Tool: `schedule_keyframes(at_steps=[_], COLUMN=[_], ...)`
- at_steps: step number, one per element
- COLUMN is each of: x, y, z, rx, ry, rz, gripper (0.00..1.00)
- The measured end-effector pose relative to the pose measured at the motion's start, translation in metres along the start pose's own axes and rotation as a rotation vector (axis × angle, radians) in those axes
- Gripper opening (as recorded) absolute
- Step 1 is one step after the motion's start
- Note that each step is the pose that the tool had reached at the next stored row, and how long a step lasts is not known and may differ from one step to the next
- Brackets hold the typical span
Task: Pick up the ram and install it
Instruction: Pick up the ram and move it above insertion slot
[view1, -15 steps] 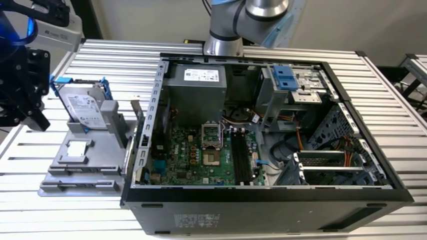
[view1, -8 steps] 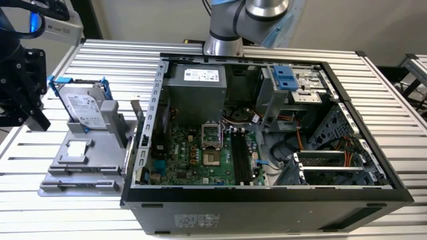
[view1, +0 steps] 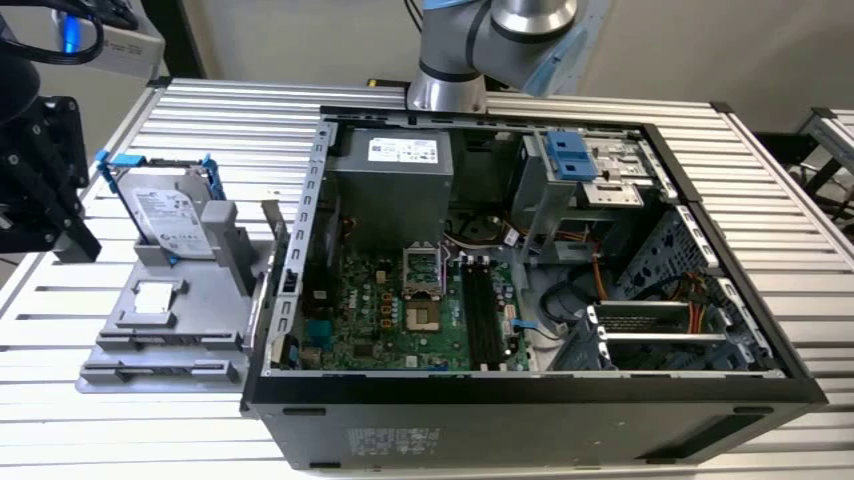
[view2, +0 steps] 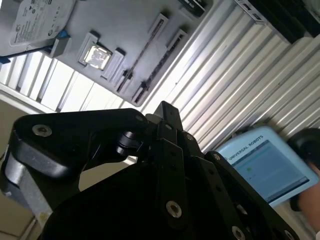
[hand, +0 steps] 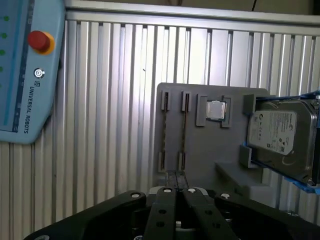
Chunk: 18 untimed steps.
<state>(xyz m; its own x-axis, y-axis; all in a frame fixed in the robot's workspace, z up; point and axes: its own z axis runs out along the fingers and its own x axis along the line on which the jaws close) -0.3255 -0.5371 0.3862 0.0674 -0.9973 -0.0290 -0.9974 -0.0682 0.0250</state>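
My gripper (hand: 176, 174) has its fingers (hand: 171, 179) pressed together, empty. The ram (hand: 183, 131) sits slotted in the grey tray (hand: 210, 145), at nine o'clock of the computer case (view1: 534, 395) in the exterior view.

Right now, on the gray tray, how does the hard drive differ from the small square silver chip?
The hard drive stands on edge; the chip lies flat in a pocket. The hard drive is much larger than the chip. The hard drive has a blue-edged frame and a white label; the chip has neither. Both are silver, on the gray tray.
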Motion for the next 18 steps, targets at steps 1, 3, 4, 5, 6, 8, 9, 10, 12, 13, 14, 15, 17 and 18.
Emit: schedule_keyframes(at_steps=[1, 3, 4, 5, 6, 8, 9, 10, 12, 13, 14, 15, 17, 18], x=[0.0000, 0.0000, 0.0000, 0.0000, 0.0000, -0.0003, -0.0003, -0.0003, -0.0004, -0.0004, -0.0005, -0.0005, -0.0005, -0.0005], y=[0.0000, 0.0000, 0.0000, 0.0000, 0.0000, 0.0000, 0.0000, 0.0000, 0.0000, 0.0000, -0.0001, 0.0000, 0.0000, 0.0000], z=[0.0000, 0.0000, 0.0000, 0.0000, 0.0000, 0.0000, 0.0000, 0.0000, 0.0000, 0.0000, 0.0000, 0.0000, 0.0000, 0.0000], rx=[0.0000, -0.0004, -0.0006, -0.0008, -0.0008, -0.0008, -0.0008, -0.0008, -0.0008, -0.0008, -0.0008, -0.0008, -0.0008, -0.0008], ry=[0.0005, 0.0011, 0.0012, 0.0014, 0.0014, 0.0014, 0.0014, 0.0014, 0.0014, 0.0014, 0.0013, 0.0014, 0.0014, 0.0013], rz=[-0.016, -0.039, -0.047, -0.053, -0.053, -0.053, -0.053, -0.053, -0.053, -0.053, -0.053, -0.053, -0.053, -0.053], gripper=[0.00, 0.00, 0.00, 0.00, 0.00, 0.00, 0.00, 0.00, 0.00, 0.00, 0.00, 0.00, 0.00, 0.00])
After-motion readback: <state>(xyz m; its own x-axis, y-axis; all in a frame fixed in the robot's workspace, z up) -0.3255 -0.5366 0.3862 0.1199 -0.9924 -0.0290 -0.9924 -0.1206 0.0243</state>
